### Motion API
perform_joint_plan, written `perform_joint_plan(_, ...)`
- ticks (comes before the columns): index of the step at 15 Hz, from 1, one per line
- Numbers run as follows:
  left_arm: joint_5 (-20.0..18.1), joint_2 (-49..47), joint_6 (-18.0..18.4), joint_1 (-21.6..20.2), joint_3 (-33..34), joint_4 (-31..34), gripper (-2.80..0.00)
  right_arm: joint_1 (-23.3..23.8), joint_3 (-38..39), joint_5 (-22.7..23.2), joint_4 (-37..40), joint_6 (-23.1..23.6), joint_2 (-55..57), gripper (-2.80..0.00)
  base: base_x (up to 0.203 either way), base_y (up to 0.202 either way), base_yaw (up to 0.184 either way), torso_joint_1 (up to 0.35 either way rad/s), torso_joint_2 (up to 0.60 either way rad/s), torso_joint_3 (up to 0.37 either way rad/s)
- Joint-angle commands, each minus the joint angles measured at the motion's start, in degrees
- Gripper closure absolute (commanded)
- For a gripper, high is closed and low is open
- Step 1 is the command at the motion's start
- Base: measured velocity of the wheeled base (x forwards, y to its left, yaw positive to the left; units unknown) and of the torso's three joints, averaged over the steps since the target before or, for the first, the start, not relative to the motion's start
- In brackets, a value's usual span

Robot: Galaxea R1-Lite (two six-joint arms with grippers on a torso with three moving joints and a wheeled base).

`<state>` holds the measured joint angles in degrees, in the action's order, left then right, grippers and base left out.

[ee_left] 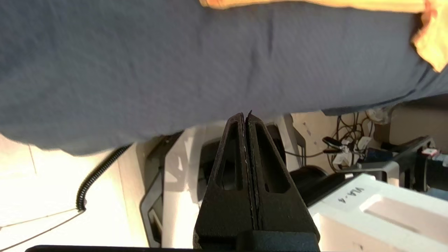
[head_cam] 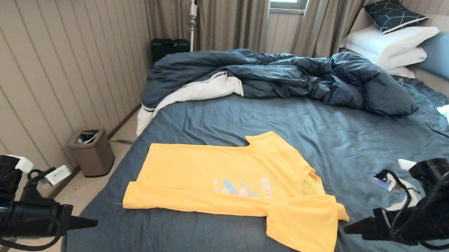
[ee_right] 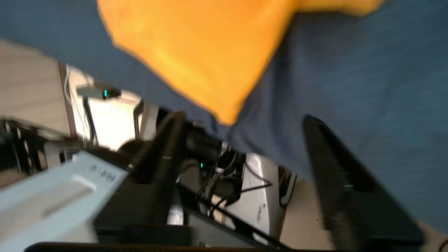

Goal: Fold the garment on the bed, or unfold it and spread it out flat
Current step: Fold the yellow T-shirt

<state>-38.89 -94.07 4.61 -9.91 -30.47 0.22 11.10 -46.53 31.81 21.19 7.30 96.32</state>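
Garment (head_cam: 221, 179) lies half-folded on the bed (head_cam: 323, 139). Left gripper (head_cam: 88, 223), at 8 o'clock, jaws clenched empty; right gripper (head_cam: 351, 228), at 4 o'clock, jaws released. Next: grasp the hem corners evenly.

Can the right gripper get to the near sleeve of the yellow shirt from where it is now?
Probably yes: the right gripper hangs open just beside the near sleeve, nothing between.

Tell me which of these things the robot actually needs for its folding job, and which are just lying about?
Needed: yellow T-shirt, lying flat; bed beneath it; left end effector, shut; right end effector, open.

Lying about: rumpled duvet, pillows, waste bin, black case.
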Motion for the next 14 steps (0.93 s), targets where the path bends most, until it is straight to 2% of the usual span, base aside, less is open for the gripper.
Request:
perform_joint_plan(1, -0.3, 3.1, -0.1, 0.0, 2.6, 0.0, 0.00, -3.3, 2.7, 0.2, 0.1, 0.1, -2.3, 0.00, 0.000, 0.000, 0.000, 0.000, 0.00, 0.000)
perform_joint_plan(5, -0.3, 7.2, -0.4, 0.0, 6.2, -0.2, 0.00, -7.1, 4.2, -1.1, 0.1, -0.2, -2.4, 0.00, 0.000, 0.000, 0.000, 0.000, 0.00, 0.000)
perform_joint_plan(8, -0.3, 11.0, -3.1, 0.0, 7.8, -0.4, 0.00, -6.7, 4.7, -2.5, -0.3, -0.4, -0.9, 0.00, 0.000, 0.000, 0.000, 0.000, 0.00, 0.000)
perform_joint_plan(9, -0.3, 11.8, -3.7, 0.0, 8.1, -0.4, 0.00, -6.6, 5.5, -2.6, -0.3, -0.4, -0.8, -0.98, 0.000, 0.000, 0.000, 0.000, 0.00, 0.000)
perform_joint_plan(10, -0.3, 12.2, -4.0, 0.1, 8.1, -0.5, 0.00, -6.6, 6.2, -2.6, -1.0, -0.4, -1.0, -2.80, 0.000, 0.000, 0.000, 0.000, 0.00, 0.000)
perform_joint_plan(14, -0.2, 13.3, -4.0, 0.1, 8.1, -0.4, 0.00, -8.1, 7.0, -3.4, -3.3, -0.5, -0.5, -2.80, 0.000, 0.000, 0.000, 0.000, 0.00, 0.000)
